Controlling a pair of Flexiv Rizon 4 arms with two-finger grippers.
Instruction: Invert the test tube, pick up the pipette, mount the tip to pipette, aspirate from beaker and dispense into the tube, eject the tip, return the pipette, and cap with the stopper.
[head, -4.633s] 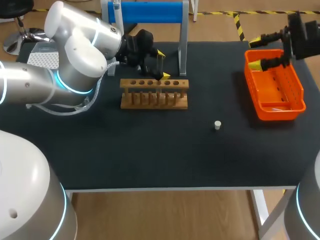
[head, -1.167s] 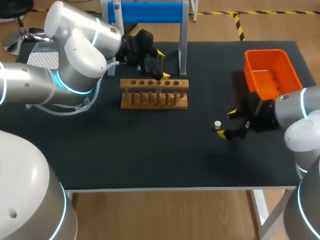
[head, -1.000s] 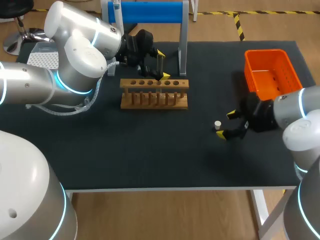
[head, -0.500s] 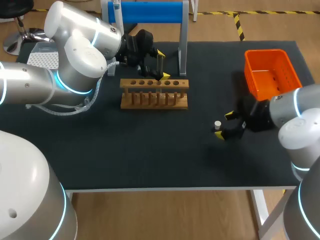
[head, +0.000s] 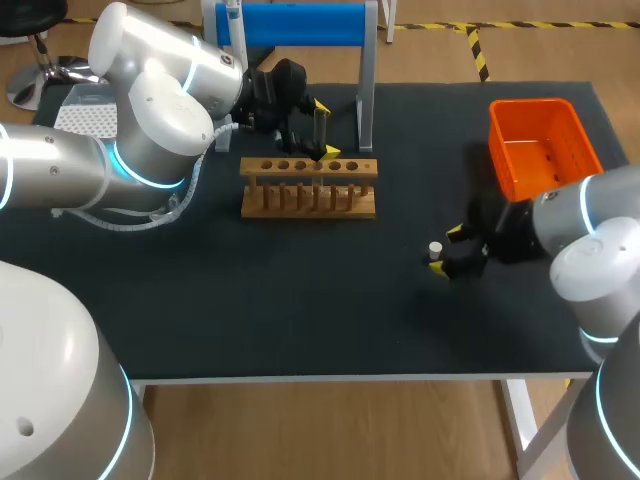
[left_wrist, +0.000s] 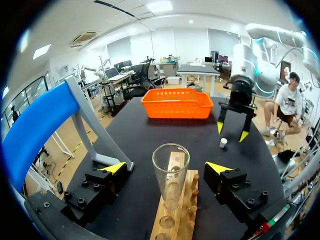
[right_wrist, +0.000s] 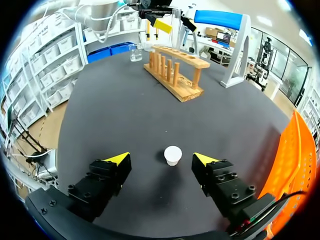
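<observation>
Test tube (left_wrist: 171, 176) upright, mouth up

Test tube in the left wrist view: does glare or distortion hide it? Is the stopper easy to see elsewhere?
Left wrist view: the test tube is clear glass, the rack showing through it, with faint highlights on its rim; the fisheye bends the blue stand. Right wrist view: the white stopper stands out on the dark table. Head view: small but plain.
</observation>
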